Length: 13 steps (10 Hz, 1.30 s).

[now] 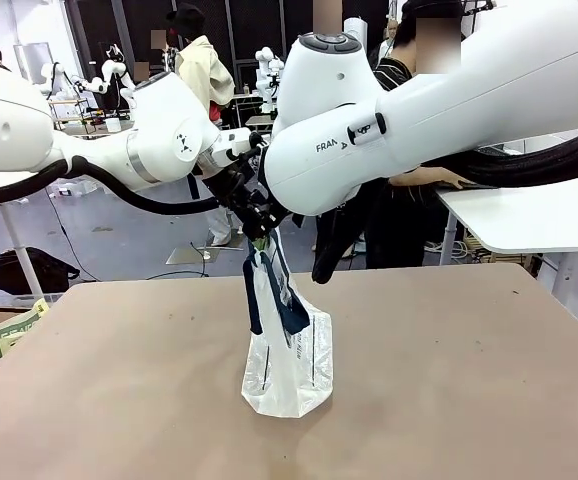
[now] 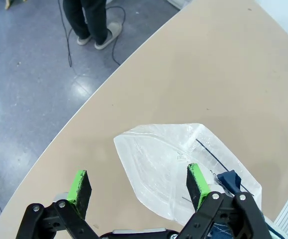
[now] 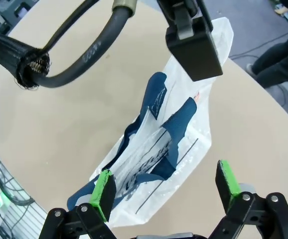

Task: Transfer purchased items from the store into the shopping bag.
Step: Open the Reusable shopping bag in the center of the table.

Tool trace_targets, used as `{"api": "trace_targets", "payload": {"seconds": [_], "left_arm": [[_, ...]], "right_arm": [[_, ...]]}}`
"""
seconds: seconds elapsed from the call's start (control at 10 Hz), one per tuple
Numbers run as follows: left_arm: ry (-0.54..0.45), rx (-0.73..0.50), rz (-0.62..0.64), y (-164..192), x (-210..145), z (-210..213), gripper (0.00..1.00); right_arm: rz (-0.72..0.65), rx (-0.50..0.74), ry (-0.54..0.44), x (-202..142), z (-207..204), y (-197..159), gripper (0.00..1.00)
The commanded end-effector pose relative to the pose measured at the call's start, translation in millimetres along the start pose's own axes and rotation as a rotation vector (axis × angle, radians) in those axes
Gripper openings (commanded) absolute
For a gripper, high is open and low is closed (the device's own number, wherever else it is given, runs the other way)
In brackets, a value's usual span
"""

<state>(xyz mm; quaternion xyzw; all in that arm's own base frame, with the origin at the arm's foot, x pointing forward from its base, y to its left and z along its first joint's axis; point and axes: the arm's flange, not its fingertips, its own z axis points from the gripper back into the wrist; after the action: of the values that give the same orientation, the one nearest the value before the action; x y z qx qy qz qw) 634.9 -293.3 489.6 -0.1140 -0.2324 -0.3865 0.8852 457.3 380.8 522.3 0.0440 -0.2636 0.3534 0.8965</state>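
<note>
The shopping bag (image 1: 289, 362) stands upright at the middle of the brown table (image 1: 449, 380), whitish and see-through, with navy strap handles (image 1: 287, 300) hanging down its side. My left gripper (image 1: 257, 230) hovers just above the bag's top. In the left wrist view the left gripper (image 2: 138, 184) is open, and the bag (image 2: 174, 169) lies below its green pads (image 2: 79, 186). In the right wrist view my right gripper (image 3: 166, 185) is also open, above the bag (image 3: 184, 164) and its navy handles (image 3: 159, 99). The basket and the purchased items are out of view.
A person in dark clothes (image 1: 409, 200) stands beyond the far edge, a hand on a white side table (image 1: 529, 215). A yellow-green packet (image 1: 14, 328) sits off the table's left edge. My left arm's black cable (image 3: 59, 40) hangs under the arm, to the left of the bag.
</note>
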Motion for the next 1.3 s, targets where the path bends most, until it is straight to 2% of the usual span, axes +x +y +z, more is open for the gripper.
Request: {"api": "trace_targets", "payload": {"seconds": [0.0, 1.2], "left_arm": [[0.011, -0.024, 0.024, 3, 4, 2, 1.00], [0.005, -0.049, 0.041, 6, 1, -1, 1.00]], "right_arm": [[-0.032, -0.037, 0.007, 8, -1, 5, 1.00], [-0.058, -0.065, 0.102, -6, -15, 0, 1.00]]}}
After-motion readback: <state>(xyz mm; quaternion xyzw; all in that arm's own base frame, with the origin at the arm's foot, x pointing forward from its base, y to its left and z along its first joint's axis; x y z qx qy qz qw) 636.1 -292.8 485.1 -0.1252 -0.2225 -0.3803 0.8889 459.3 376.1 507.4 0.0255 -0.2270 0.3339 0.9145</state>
